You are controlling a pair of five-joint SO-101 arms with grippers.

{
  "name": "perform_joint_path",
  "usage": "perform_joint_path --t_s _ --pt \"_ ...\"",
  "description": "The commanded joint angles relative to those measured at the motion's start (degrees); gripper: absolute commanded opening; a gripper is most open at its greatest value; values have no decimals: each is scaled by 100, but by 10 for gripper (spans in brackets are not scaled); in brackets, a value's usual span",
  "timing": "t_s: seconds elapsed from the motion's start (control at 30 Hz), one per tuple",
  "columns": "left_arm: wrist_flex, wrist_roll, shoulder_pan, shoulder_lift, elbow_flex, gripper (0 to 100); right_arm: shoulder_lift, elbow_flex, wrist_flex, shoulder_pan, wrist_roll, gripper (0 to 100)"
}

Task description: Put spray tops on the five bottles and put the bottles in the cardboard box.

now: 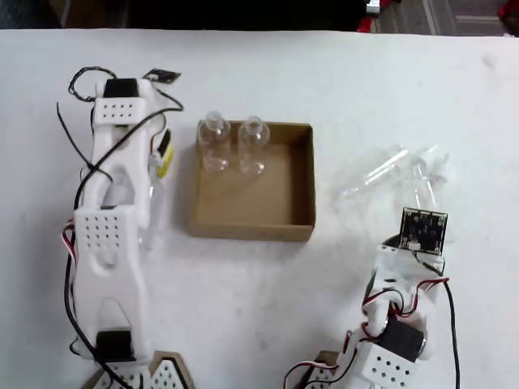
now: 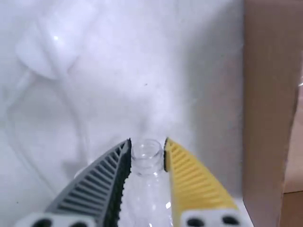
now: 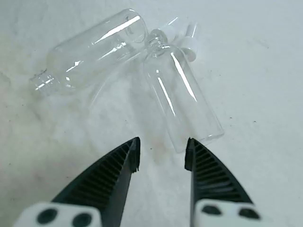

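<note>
My left pincer [image 2: 147,153] clamps a bottle [image 2: 147,189], probably light and slippery, by its stiff neck, at nine o'clock of the cardboard box [image 1: 300,174]. My right pincer [image 3: 162,153] gapes above two lying bottles [image 3: 182,99] at three o'clock.

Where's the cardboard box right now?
In the high view, the cardboard box sits mid-table, just right of the left gripper, with two bottles against its far wall.
</note>
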Motion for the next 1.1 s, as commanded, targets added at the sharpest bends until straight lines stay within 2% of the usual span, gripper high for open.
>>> perform_joint_path --t_s 0.0,0.07,0.3,0.67,0.93,1.07 --pt "62 18 48 -163 -211 51 -4 53 31 -31 18 141" --pt "62 18 48 -163 -211 15 -4 53 31 -22 18 141" --pt "88 53 66 -338 -308 20 -4 53 31 -22 18 141" --pt "114 79 365 -1842 -281 20 -4 53 31 -22 18 141" --pt "97 818 1103 -3811 1371 20 -4 53 31 -22 18 141" --pt "53 879 1420 -4927 1881 20 -4 53 31 -22 18 141"
